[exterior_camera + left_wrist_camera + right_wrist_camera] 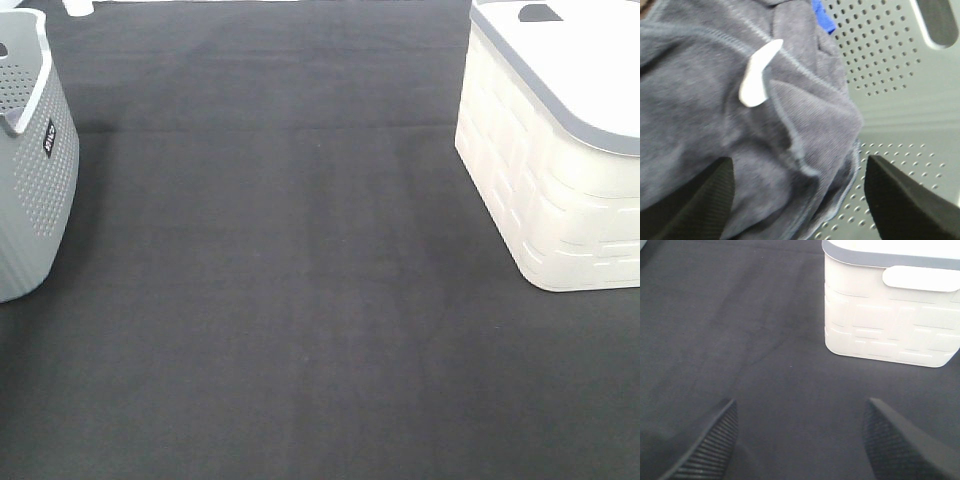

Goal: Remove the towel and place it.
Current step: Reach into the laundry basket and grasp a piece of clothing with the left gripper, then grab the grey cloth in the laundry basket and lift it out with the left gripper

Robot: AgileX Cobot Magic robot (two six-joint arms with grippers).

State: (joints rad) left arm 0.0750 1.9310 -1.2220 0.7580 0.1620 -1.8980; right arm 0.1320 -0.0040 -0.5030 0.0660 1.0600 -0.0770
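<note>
The greyish-purple towel (715, 115) lies bunched inside the grey perforated basket (890, 65), with its small white tag (757, 75) standing up and a stitched hem showing. My left gripper (797, 200) is open just above the towel, one dark finger on each side of a fold, not closed on it. My right gripper (800, 440) is open and empty over the black table cover. Neither gripper nor the towel shows in the exterior high view.
The grey basket (30, 170) stands at the table's left edge and a cream basket with a grey rim (560, 170) at the right, also in the right wrist view (890, 305). A blue item (821, 15) peeks from behind the towel. A black cloth (300, 300) covers the table.
</note>
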